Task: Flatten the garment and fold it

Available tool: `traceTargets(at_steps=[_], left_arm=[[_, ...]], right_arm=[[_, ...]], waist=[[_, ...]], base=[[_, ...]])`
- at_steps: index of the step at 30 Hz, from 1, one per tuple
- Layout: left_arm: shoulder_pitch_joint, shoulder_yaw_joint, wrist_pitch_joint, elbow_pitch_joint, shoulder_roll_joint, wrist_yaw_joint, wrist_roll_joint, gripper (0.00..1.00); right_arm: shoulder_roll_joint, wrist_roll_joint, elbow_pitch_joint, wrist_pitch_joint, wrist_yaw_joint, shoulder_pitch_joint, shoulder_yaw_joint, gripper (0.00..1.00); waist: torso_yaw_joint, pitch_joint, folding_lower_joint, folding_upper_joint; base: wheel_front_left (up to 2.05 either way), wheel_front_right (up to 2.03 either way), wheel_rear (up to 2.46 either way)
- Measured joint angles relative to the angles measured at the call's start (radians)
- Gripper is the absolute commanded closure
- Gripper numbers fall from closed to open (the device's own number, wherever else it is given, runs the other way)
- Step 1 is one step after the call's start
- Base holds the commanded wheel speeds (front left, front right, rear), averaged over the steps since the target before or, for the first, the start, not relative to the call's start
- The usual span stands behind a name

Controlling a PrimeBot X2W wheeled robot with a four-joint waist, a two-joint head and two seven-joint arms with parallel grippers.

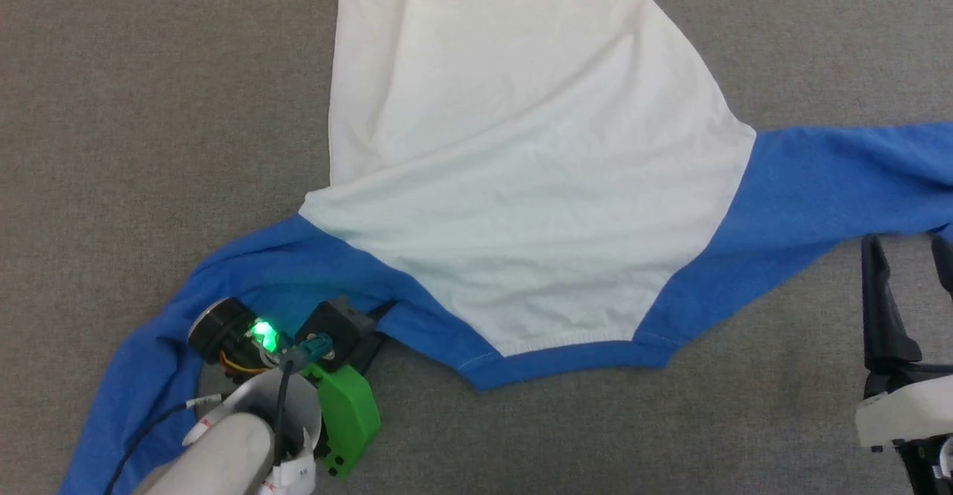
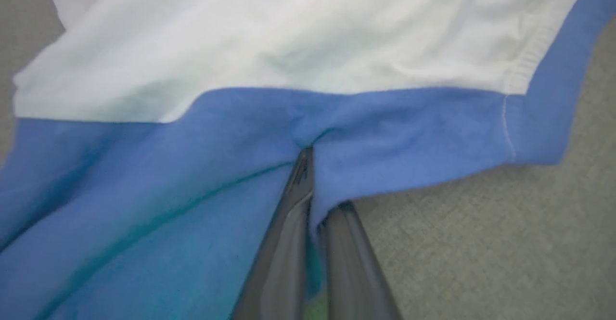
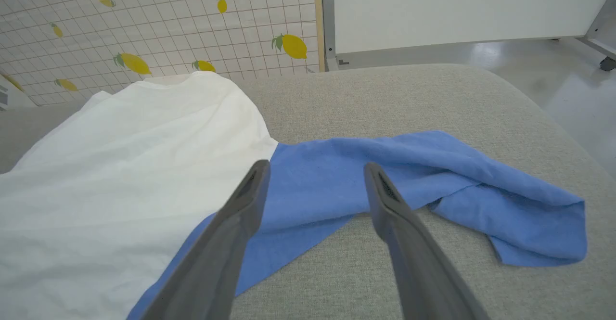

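Observation:
The garment (image 1: 521,182) lies on the grey surface, neck trim (image 1: 566,353) toward me, white body creased and folded over along its left side. Its left blue sleeve (image 1: 253,272) runs down to the lower left; the right sleeve (image 1: 826,182) stretches off to the right. My left gripper (image 1: 376,324) is at the sleeve's shoulder edge. The left wrist view shows the left gripper (image 2: 313,175) shut on a pinch of blue cloth (image 2: 385,137), one finger partly under it. My right gripper (image 3: 315,171) stands open well above the table, at the near edge of the right sleeve (image 3: 433,166), whose end is folded back on itself.
The grey padded surface (image 1: 112,108) extends around the shirt; its rounded far edge (image 3: 553,113) drops to a glossy floor (image 3: 568,84). A lemon-patterned tiled wall (image 3: 168,21) and a white panel (image 3: 457,7) stand behind.

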State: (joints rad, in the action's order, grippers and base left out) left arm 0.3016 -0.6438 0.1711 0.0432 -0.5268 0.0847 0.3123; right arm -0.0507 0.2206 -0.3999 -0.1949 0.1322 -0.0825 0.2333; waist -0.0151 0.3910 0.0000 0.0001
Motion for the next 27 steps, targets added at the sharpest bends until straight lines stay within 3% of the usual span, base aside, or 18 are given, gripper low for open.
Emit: traceTargets(at_steps=[6,10,14,18,27], left_arm=[[-0.09,0.059,-0.016,-0.084,-0.029,-0.086,0.028,1.0],[-0.131,0.088,-0.024,-0.133,-0.046,-0.119,0.047,1.0],[-0.136,0.087,-0.029,-0.157,-0.047,-0.122,0.05,1.0],[-0.133,0.074,-0.032,-0.161,-0.03,-0.12,0.051,1.0],[-0.105,0.054,-0.042,-0.147,-0.001,-0.111,0.065,1.0]], right_arm=[[-0.015,-0.11,-0.017,-0.183,0.0,-0.005,-0.108,0.0],[-0.142,-0.124,-0.026,-0.373,0.0,-0.031,-0.193,0.0],[-0.285,-0.099,-0.049,-0.495,0.0,-0.035,-0.252,0.0],[-0.4,-0.078,-0.056,-0.544,0.0,0.001,-0.305,0.0],[-0.531,-0.036,0.009,-0.571,0.0,0.102,-0.426,0.0]], waist=[[0.017,-0.029,0.0,-0.0001],[0.041,-0.033,0.0,0.0],[0.064,-0.026,0.0,0.0],[0.083,-0.01,0.0,-0.0001],[0.12,0.028,0.0,0.0]], base=[[0.0,0.0,0.0],[0.0,0.0,0.0],[0.0,0.0,0.0],[0.0,0.0,0.0],[0.0,0.0,0.0]])
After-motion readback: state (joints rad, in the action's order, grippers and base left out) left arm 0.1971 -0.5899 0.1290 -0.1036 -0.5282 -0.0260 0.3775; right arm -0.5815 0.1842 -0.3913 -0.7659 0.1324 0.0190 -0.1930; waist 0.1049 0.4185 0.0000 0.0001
